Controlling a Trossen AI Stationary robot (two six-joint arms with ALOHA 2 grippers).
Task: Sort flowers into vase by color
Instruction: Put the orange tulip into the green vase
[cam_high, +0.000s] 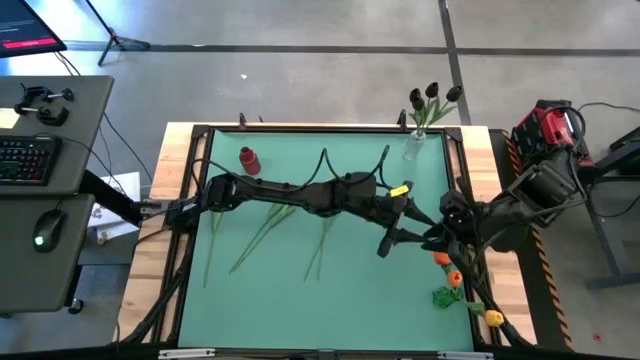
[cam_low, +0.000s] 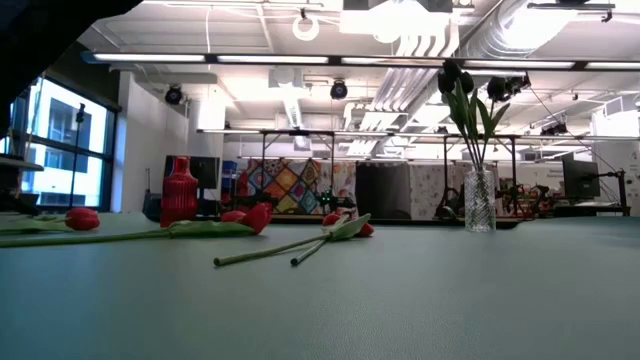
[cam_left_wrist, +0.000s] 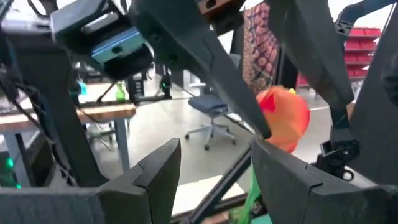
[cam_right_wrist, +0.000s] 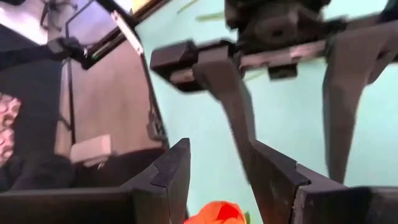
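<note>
We have both arms meeting over the right half of the green table, looking like a handover of an orange flower. The left gripper reaches in from the left with its fingers spread well apart, the orange bloom just beyond them and nothing yet held. The right gripper faces it with its fingers part open; whether they pinch the stem we cannot tell.

To do this well, we should bring the left fingers around the stem just below the bloom, close firmly, and only then let the right let go (a loose stem would drop).

Red flowers lie on the left half near the red vase; dark ones stand in the glass vase at the far edge.
</note>
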